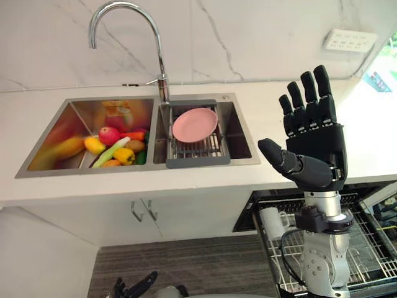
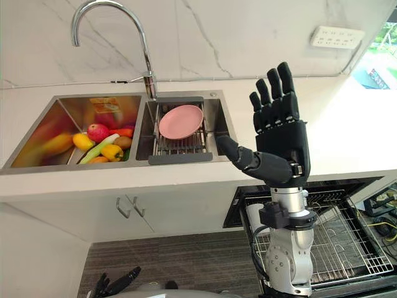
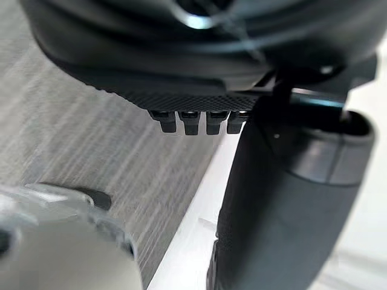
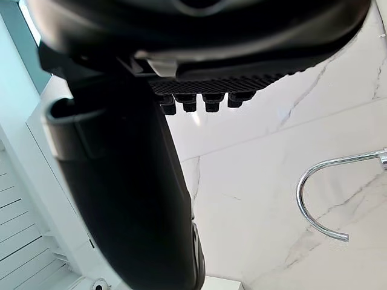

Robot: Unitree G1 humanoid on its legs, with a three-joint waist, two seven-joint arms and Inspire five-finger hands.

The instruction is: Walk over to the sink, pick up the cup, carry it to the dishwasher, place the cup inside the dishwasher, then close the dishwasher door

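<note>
Nearest to us is the right hand, raised in front of the counter just right of the sink, palm spread wide, fingers straight up and thumb pointing toward the sink, holding nothing. Far below the sink, down by the floor, the left hand hangs with its fingers loose and apart, also holding nothing. In the sink's left basin we see a heap of fruit and vegetables. The faucet rises from the sink's back rim between the basins. In the right basin a pink plate lies on a drain rack. We find no cup in either basin. The white thing we take for the cup sits below and to the right of the sink, at the left back corner of the pulled-out dishwasher rack, partly hidden by the right forearm. We judge it light, rigid and smooth-walled, so it may slip and may chip if knocked against the wires. If it needs shifting, we would take it round the middle of its wall, thumb opposite the fingers, rather than by the rim. High on the wall, well right of the sink, is a white socket.
</note>
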